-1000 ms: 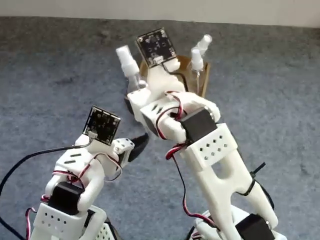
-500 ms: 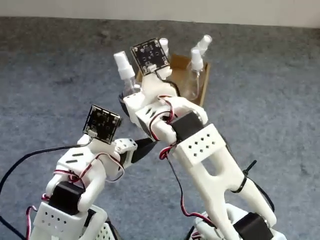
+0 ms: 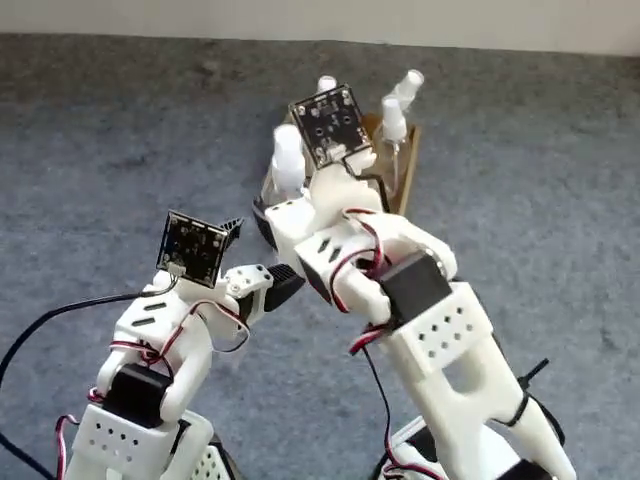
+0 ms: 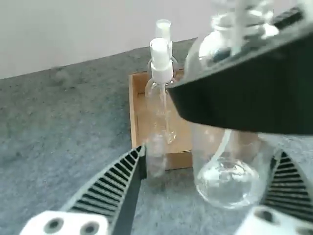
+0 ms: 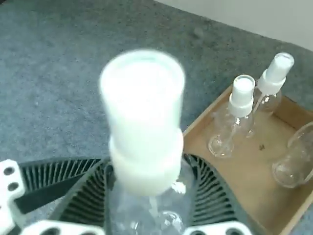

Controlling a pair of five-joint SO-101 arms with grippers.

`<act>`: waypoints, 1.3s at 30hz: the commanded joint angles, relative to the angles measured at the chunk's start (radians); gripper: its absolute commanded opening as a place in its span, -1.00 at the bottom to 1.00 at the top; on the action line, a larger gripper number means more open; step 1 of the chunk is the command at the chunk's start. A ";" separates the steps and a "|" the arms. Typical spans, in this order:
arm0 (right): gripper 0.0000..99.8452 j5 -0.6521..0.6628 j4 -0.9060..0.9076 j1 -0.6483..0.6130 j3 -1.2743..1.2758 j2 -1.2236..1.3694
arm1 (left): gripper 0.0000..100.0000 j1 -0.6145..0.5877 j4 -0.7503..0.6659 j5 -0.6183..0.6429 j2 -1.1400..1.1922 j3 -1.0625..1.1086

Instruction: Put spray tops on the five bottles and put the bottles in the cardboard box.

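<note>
My right gripper (image 3: 282, 208) is shut on a clear bottle (image 3: 287, 160) with a white spray top, held upright just in front of the cardboard box (image 3: 408, 172). In the right wrist view the white spray top (image 5: 142, 117) stands between the black fingers (image 5: 205, 186). My left gripper (image 4: 210, 159) is open a little below and in front of the right one, and the held bottle's round bottom (image 4: 226, 176) hangs just ahead of its fingers (image 4: 115, 191). The box (image 5: 264, 169) holds three bottles with spray tops, two of them upright (image 5: 234, 115) (image 5: 269, 83).
Grey carpet (image 3: 120, 140) covers the table around both arms. The box's near wall (image 4: 134, 112) stands just behind the held bottle. A pale wall runs along the far edge.
The right arm has swung the held bottle to the right, closer to the box. The left gripper has shifted slightly toward the bottle and stays open.
</note>
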 commanded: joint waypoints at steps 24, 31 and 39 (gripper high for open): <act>-0.99 0.100 -0.788 0.332 0.384 0.127 | -0.71 -0.077 -0.083 -0.009 -0.001 0.054; -0.99 0.123 -0.835 0.352 0.420 0.220 | -0.71 -0.077 -0.117 -0.009 -0.001 0.076; -0.99 0.104 -0.871 0.363 0.395 0.294 | -0.71 -0.077 -0.117 -0.009 -0.001 0.076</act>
